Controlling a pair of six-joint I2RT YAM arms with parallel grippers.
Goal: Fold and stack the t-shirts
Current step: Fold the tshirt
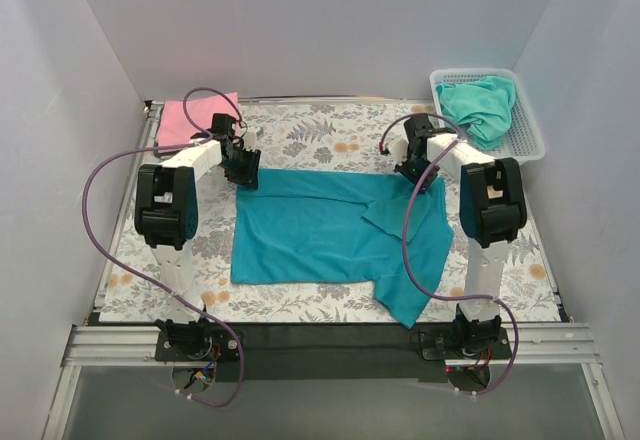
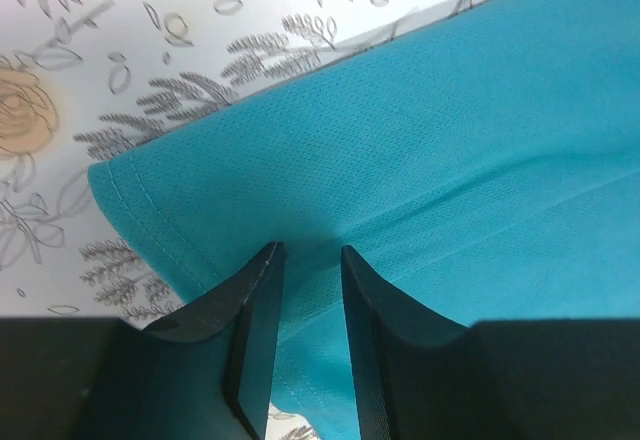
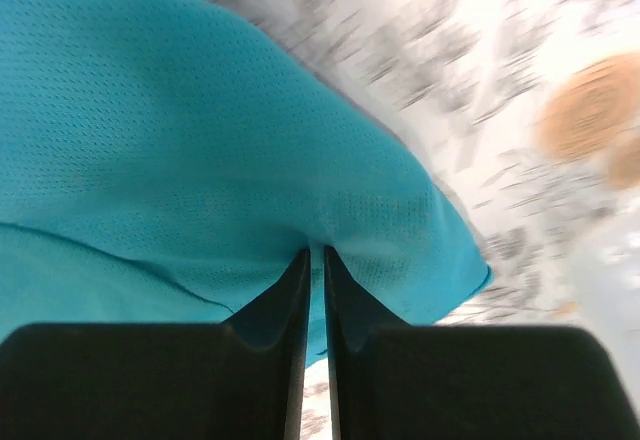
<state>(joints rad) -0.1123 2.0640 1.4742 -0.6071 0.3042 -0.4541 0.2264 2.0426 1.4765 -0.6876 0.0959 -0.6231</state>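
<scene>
A deep teal-blue t-shirt [image 1: 320, 230] lies spread on the table's middle, one part hanging toward the near right. My left gripper [image 1: 243, 172] is at its far left corner. In the left wrist view its fingers [image 2: 307, 250] stand a little apart over the hem of the shirt [image 2: 450, 140]. My right gripper [image 1: 413, 173] is at the shirt's far right edge. In the right wrist view it [image 3: 313, 252] is pinched shut on the puckered cloth [image 3: 180, 130]. A pink t-shirt [image 1: 190, 120] lies folded at the back left. A paler aqua-green t-shirt [image 1: 485, 105] lies crumpled in the basket.
A white mesh basket [image 1: 530, 125] stands at the back right corner. The grey floral table covering [image 1: 300, 135] lies under everything. White walls close in the back and both sides. Purple cables loop beside both arms.
</scene>
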